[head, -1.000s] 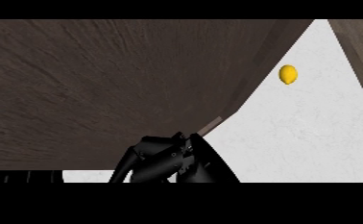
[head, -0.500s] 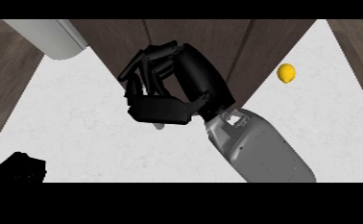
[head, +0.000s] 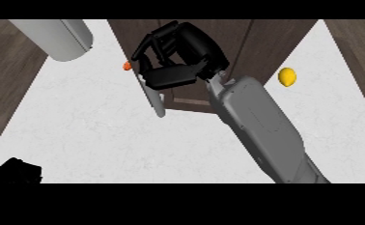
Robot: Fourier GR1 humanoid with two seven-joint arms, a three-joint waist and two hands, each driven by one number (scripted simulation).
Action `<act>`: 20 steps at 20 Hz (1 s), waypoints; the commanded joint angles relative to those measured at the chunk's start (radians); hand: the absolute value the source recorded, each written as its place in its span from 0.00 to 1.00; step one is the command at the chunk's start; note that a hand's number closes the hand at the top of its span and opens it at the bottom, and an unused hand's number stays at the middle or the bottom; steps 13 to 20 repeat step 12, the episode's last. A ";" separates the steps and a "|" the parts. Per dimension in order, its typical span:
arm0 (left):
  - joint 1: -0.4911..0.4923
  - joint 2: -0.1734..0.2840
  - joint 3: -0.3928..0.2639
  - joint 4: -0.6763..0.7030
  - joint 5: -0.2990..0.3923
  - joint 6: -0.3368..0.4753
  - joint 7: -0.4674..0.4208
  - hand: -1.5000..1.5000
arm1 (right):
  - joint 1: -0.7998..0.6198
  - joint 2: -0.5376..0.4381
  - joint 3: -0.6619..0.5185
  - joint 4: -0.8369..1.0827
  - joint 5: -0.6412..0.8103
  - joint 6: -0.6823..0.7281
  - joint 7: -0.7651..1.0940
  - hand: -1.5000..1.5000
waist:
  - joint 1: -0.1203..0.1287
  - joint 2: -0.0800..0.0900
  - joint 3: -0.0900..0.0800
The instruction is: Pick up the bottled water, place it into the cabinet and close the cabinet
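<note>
My right hand (head: 178, 62) is up against the dark brown cabinet (head: 274, 40) at the top middle of the head view. Its fingers are curled, and I see nothing inside them. Its grey forearm (head: 260, 122) runs down to the lower right. Just below the hand a thin grey strip (head: 157, 101) slants down the cabinet's front; it looks like a door's edge or a handle. No bottled water shows anywhere; whether it is inside the cabinet is hidden. Only a black part of my left hand (head: 18, 171) shows, in the lower left corner.
A yellow lemon (head: 287, 77) lies on the white counter (head: 92, 137) right of the cabinet. A small orange thing (head: 127, 65) peeks out left of my right hand. A pale grey cylinder (head: 61, 38) lies at the top left.
My right hand has moved up against the cabinet's front. The large brown door surface that filled the view a second ago is now down to a patch across the top middle. The orange thing has come into sight.
</note>
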 commanded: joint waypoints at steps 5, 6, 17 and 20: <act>-0.047 0.010 0.024 -0.014 0.012 0.004 0.037 1.00 | -0.061 -0.104 -0.126 0.242 0.019 0.049 -0.112 1.00 | -0.006 0.042 0.007; -0.058 0.011 0.022 -0.005 0.016 -0.007 0.037 1.00 | -0.084 -0.117 -0.143 0.255 0.014 0.051 -0.108 1.00 | -0.004 0.047 0.006; -0.058 -0.009 -0.004 -0.016 0.002 -0.001 0.043 1.00 | -0.055 -0.114 -0.128 0.295 0.024 0.083 -0.175 1.00 | -0.005 0.044 0.007; -0.058 -0.009 -0.004 -0.016 0.002 -0.001 0.043 1.00 | -0.055 -0.114 -0.128 0.295 0.024 0.083 -0.175 1.00 | -0.005 0.044 0.007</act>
